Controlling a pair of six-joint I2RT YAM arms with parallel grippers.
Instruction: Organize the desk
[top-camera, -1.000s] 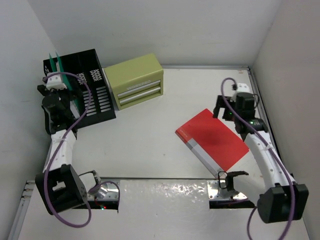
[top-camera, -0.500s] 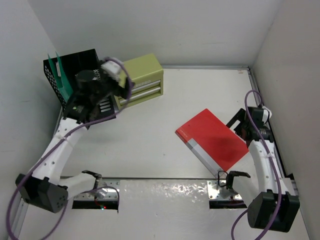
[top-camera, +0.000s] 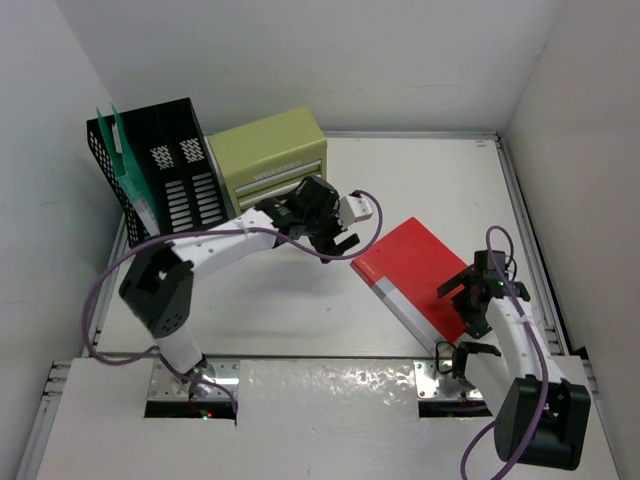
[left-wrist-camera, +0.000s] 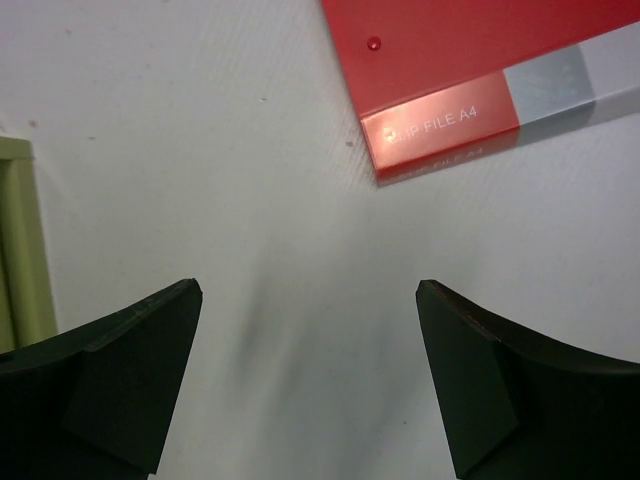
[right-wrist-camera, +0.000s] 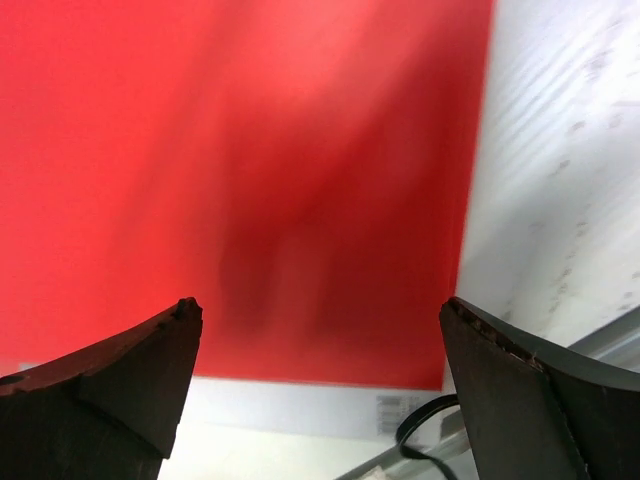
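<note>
The flat red plastic clip file (top-camera: 425, 280) lies loose at centre right of the large white worktop (top-camera: 290, 310), which fills mid-frame. Left fingers (left-wrist-camera: 308, 295) spread empty beside its upper-left corner, right fingers (right-wrist-camera: 315, 305) gape over its lower-right edge, probably bracketing it for lifting.

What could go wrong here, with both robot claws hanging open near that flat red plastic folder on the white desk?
The flat red clip file lies flush on the white desk, so the open right gripper over its near right part may just push it instead of catching an edge. The open left gripper hangs by the file's left corner; two arms converging on one file could collide.
</note>
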